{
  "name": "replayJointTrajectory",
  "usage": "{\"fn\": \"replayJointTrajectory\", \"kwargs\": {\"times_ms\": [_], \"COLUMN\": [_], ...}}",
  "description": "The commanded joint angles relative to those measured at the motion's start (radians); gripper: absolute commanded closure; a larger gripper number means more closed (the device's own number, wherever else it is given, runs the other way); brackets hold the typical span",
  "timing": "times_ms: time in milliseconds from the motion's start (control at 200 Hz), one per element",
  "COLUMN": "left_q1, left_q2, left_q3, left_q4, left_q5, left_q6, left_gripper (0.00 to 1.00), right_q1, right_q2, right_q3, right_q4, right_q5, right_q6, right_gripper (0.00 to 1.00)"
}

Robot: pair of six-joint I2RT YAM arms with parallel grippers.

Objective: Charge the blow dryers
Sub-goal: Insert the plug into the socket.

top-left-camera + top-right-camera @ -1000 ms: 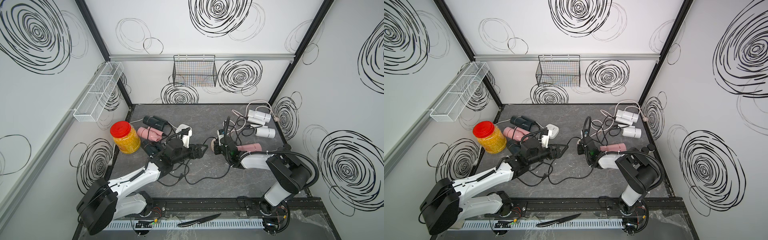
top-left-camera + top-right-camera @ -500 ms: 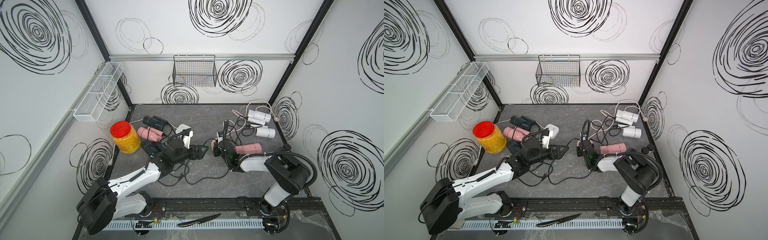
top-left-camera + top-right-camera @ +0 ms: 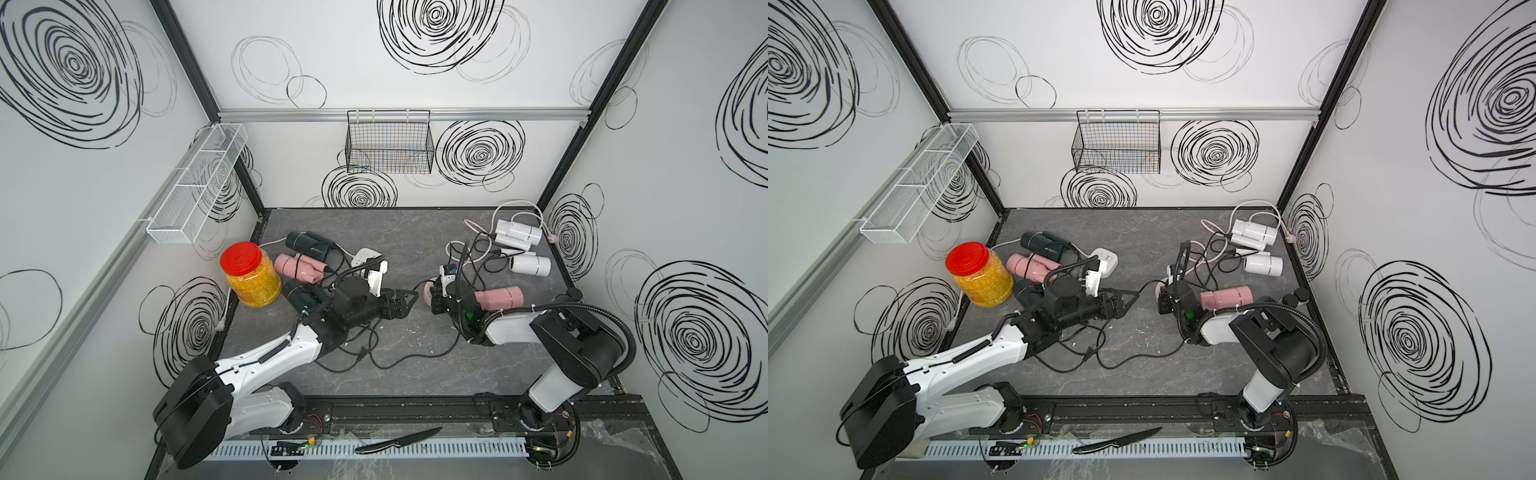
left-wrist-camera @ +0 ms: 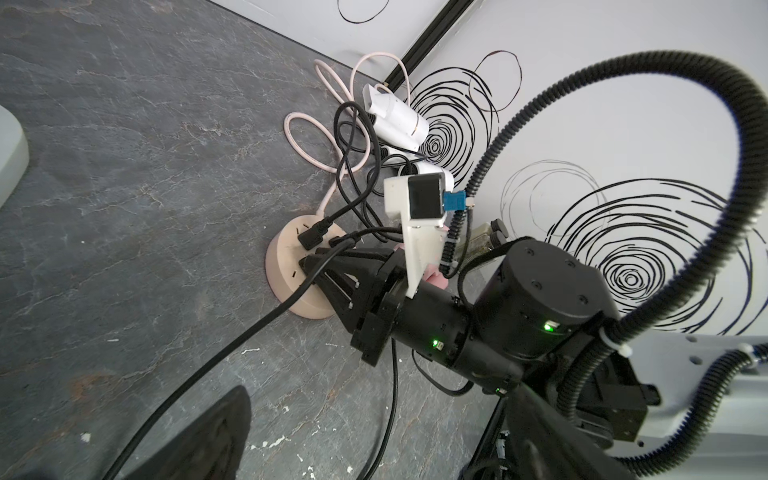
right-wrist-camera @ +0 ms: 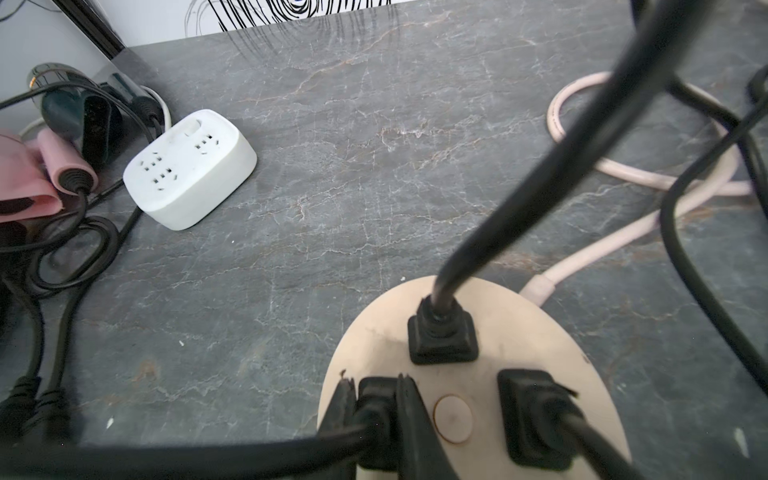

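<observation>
The right tool (image 5: 376,399) is pinched tight on a black plug (image 5: 374,415) on top of the round beige socket hub (image 5: 519,332). A second plug (image 5: 442,336) and a third plug (image 5: 536,415) sit in the hub just beside it. I cannot tell if the held plug is all the way down. I think the job right now is to push it home. The push should go straight down into the hub, not at a slant, so the pins do not bend or jam. The hub is loose on the desk (image 3: 415,232) and could slide or tip, so slow and gentle is best. The left tool (image 3: 399,301) hangs near the hub with its fingers wide apart and nothing in them. It looks well placed to hold the hub steady. The right tool should let go only when the plug sits flat, then lift straight up so it does not tug the tangled cords (image 4: 353,137). The blow dryers lie in two bunches. A pink blow dryer (image 3: 500,299) is beside the right arm, with white blow dryers (image 3: 517,232) behind it. A dark blow dryer (image 3: 307,243) and another pink one (image 3: 297,268) are by the red-lidded jar (image 3: 249,278) and the white power strip (image 5: 191,166).
</observation>
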Motion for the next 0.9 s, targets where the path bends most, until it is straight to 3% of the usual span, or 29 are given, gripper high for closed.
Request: {"fn": "replayJointTrajectory", "kwargs": {"times_ms": [0, 240, 360, 665, 721, 891], "left_q1": [-0.005, -0.007, -0.005, -0.004, -0.005, -0.007], "left_q2": [0.002, -0.01, -0.018, -0.019, -0.018, -0.02], "left_q3": [0.035, 0.026, 0.024, 0.018, 0.016, 0.01], "left_q4": [0.006, 0.001, -0.005, -0.005, 0.003, 0.013], "left_q5": [-0.01, -0.016, -0.019, -0.023, -0.023, -0.023], "left_q6": [0.018, 0.019, 0.023, 0.024, 0.02, 0.014], "left_gripper": [0.01, 0.01, 0.01, 0.01, 0.01, 0.01], "right_q1": [-0.001, 0.124, 0.114, -0.049, -0.048, 0.025], "right_q2": [0.011, 0.114, 0.153, 0.128, 0.122, 0.144], "right_q3": [-0.02, 0.05, 0.035, -0.042, -0.036, 0.024], "right_q4": [-0.121, -0.209, -0.162, -0.093, -0.124, -0.246], "right_q5": [-0.045, 0.217, 0.15, -0.2, -0.187, 0.019], "right_q6": [0.019, -0.05, -0.017, 0.066, 0.066, 0.034], "right_gripper": [0.84, 0.85, 0.85, 0.84, 0.84, 0.85]}}
